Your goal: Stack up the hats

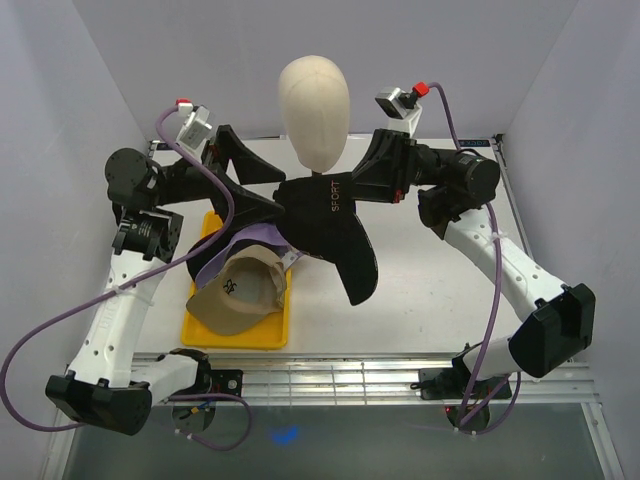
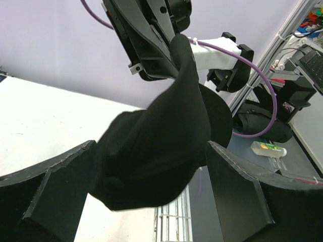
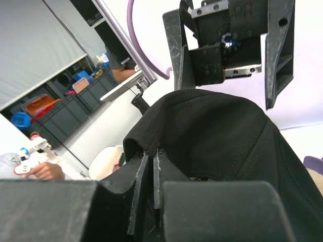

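Pinching black fabric baseball cap with SPORT lettering (image 1: 328,228) in my right gripper (image 3: 151,174), fingers clenched on cloth. My left gripper (image 2: 151,159) spread wide, cap's crown between its fingers, unclamped. Cap hangs above white table (image 1: 430,290), just before cream mannequin head (image 1: 313,100). Tan fabric cap (image 1: 238,295) rests atop lavender cap (image 1: 240,243) on yellow tray (image 1: 200,330), left side

The tan cap (image 1: 330,225) hides much of the lavender cap (image 1: 250,240).
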